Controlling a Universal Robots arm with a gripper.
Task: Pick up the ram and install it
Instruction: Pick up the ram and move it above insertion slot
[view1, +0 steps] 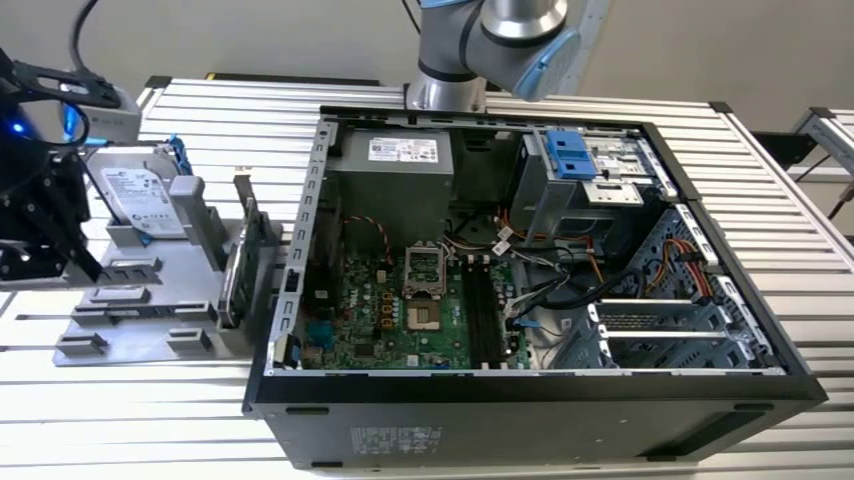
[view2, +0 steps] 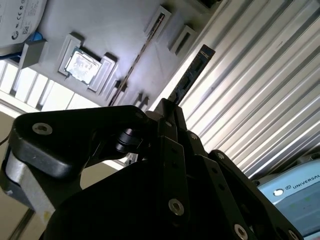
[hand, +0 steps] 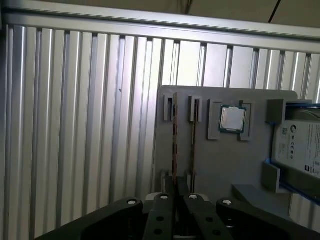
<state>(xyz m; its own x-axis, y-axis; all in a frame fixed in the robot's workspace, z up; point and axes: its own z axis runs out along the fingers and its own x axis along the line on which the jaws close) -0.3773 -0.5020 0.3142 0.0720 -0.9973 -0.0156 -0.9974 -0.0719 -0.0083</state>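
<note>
The ram (view2: 192, 72) is a thin dark stick that juts out from between my black fingertips (view2: 172, 117) in the second wrist view. My gripper (view2: 169, 106) is shut on its near end. In the first wrist view the ram (hand: 175, 145) appears edge-on as a narrow line rising from the closed gripper (hand: 175, 198), over the grey parts holder (hand: 225, 165). In the exterior view the gripper (view1: 54, 245) hangs above the holder's (view1: 147, 320) side at that view's left, away from the open computer case (view1: 534, 250).
The holder also carries a processor chip (hand: 232, 119), a silver hard drive in a blue frame (view1: 140, 195), an upright expansion card (view1: 243, 260) and another thin stick in a slot (hand: 193, 145). The motherboard (view1: 400, 310) lies inside the case. Everything stands on a ribbed metal table (view1: 134, 420).
</note>
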